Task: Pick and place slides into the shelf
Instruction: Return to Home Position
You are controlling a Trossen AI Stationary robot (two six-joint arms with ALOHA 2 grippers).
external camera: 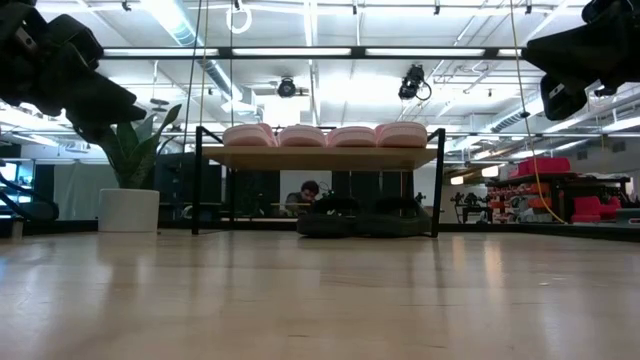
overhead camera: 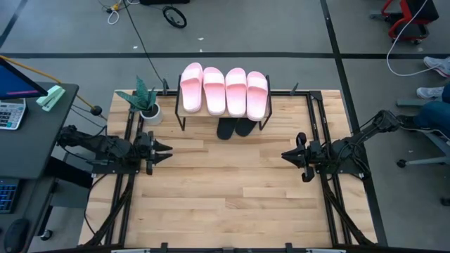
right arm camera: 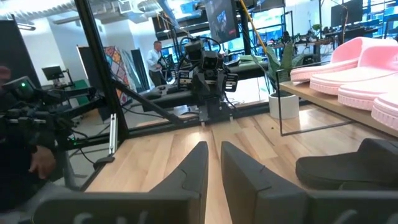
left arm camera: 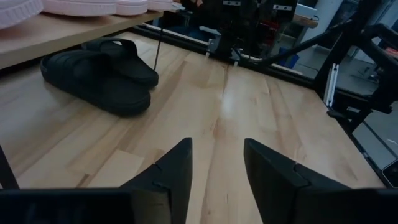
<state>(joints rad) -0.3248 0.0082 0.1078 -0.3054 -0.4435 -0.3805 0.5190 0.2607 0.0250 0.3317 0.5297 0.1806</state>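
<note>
Several pale pink slides [overhead camera: 224, 91] lie side by side on the top board of the shelf [overhead camera: 184, 110], at the table's far edge. Two black slides [overhead camera: 235, 128] rest on the tabletop under the shelf, heels toward the near edge; the left wrist view shows these black slides [left arm camera: 102, 73] too. My left gripper [overhead camera: 167, 150] hovers open above the table's left side. My right gripper [overhead camera: 285, 156] hovers on the right side, fingers a narrow gap apart. Both point toward the middle and hold nothing.
A potted plant [overhead camera: 146, 102] in a white pot stands left of the shelf at the far edge. Black frame rails [overhead camera: 318, 133] run along both table sides. Bare wood [overhead camera: 225, 183] lies between the grippers. A desk with a calculator [overhead camera: 11, 113] stands to the left.
</note>
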